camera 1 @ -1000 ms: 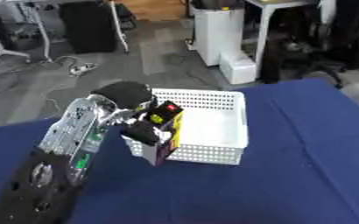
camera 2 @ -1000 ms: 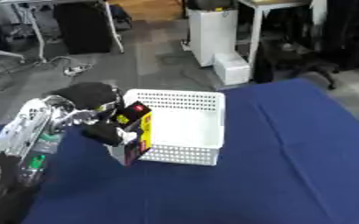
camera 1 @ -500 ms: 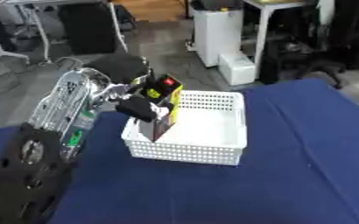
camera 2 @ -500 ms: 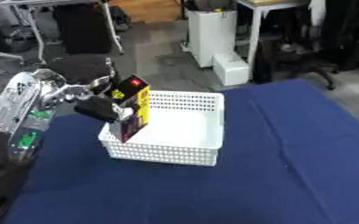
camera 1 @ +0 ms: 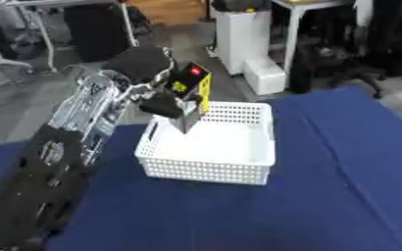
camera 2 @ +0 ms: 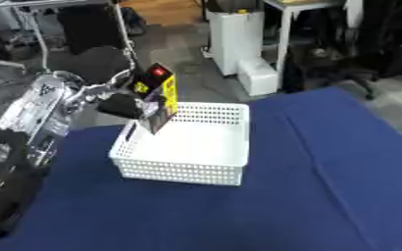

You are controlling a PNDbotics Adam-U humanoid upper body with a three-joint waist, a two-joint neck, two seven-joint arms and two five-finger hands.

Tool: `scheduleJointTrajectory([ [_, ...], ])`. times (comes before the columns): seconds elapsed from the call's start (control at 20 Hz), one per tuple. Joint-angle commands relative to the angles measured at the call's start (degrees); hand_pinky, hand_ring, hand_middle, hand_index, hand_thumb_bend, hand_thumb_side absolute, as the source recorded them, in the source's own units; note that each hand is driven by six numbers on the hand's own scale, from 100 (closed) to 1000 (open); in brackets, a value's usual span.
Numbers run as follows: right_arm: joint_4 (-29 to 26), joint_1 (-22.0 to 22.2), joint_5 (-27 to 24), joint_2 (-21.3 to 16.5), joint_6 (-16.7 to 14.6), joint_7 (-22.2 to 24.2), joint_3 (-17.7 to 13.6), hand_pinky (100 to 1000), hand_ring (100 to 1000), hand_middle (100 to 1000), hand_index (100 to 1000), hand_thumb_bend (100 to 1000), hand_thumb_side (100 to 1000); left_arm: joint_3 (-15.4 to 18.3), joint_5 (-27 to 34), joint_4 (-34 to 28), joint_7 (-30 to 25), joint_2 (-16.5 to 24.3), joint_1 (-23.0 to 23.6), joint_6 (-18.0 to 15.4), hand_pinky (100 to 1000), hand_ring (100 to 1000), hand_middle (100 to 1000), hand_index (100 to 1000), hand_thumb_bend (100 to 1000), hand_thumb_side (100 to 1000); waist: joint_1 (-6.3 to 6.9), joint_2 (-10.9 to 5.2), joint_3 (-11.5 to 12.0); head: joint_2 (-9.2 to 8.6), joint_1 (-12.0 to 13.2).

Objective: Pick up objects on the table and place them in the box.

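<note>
Box (camera 1: 190, 96) gripped by left hand (camera 1: 163, 104) above basket (camera 1: 206, 166) — both views agree.

Basket (camera 1: 206, 169) mid-table (camera 1: 324, 196); left hand (camera 1: 166, 104) holds carton (camera 1: 190, 95) above basket's far-left corner, tilted.

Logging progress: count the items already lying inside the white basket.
0. The white basket looks empty; the one black-and-yellow box is held above its left rim by the left robot hand.
</note>
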Motion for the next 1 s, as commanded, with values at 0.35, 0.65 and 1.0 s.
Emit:
scheduleJointTrajectory([
  [0.35, -0.7, -3.0, -2.1, -1.5, -2.8, 4.5, -0.2, 189, 278, 387, 470, 100, 1000, 3.7, -5.3, 23.7, 20.5, -3.8, -4.2, -1.8, 303, 600, 664, 767, 578, 884, 0.11, -0.13, -1.7, -1.62, 1.2],
  [0.65, -0.7, -4.0, -3.0, -1.5, -1.8, 4.1, -0.5, 188, 278, 387, 470, 100, 1000, 6.3, -13.9, 32.2, 22.2, -4.6, -4.5, -3.5, 644, 803, 853, 853, 743, 902, 0.31, -0.09, -2.3, -2.4, 0.7],
  [1.0, -0.7, -3.5, -2.8, -1.7, -1.9, 4.3, -0.8, 189, 277, 387, 470, 100, 1000, 4.8, -1.2, 20.7, 27.4, -2.1, -3.6, -7.7, 436, 675, 820, 820, 699, 842, 0.39, -0.19, -1.7, -3.11, -0.4],
])
